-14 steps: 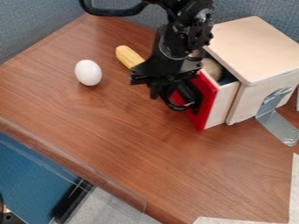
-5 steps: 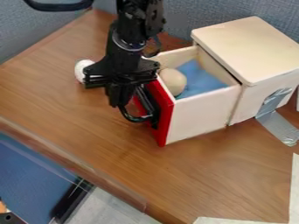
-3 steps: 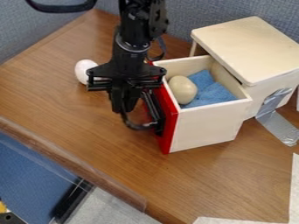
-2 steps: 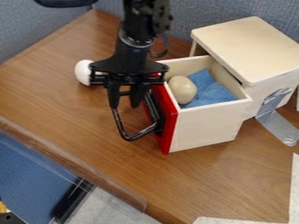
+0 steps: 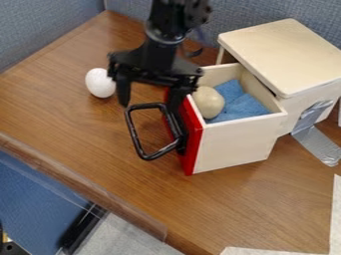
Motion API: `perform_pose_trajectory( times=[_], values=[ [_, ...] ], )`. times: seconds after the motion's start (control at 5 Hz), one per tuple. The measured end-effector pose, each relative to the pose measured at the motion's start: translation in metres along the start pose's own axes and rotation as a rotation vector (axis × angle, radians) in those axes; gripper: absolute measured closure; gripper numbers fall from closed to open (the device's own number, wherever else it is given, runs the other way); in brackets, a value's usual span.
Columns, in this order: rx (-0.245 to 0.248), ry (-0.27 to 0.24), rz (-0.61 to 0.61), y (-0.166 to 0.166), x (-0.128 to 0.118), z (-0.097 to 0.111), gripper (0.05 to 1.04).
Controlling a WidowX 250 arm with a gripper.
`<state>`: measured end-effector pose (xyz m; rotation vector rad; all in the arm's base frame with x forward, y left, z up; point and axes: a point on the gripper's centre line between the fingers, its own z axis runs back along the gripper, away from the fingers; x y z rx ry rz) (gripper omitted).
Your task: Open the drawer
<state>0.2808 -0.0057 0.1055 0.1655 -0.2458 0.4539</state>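
Two parted fingers (image 5: 123, 93) hang near one handle (image 5: 135, 135), one drawer (image 5: 233, 143) open.

No readable text, labels, brands, numbers or signs; nothing legible.

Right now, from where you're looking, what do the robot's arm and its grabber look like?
The arm is black and chunky, with a shiny curved edge around it. A thin dark loop, maybe a cable, pokes out beside it. The gripper is black too: a wide body with two narrow fingers.
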Motion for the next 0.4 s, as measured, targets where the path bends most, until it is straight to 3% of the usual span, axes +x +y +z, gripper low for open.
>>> perform_pose_trajectory(
  times=[0.2,0.4],
  values=[
    [0.003,-0.109,-0.250,-0.006,0.007,0.030,0.081],
    [-0.055,-0.181,-0.467,-0.004,0.008,0.058,0.084]
  ],
)
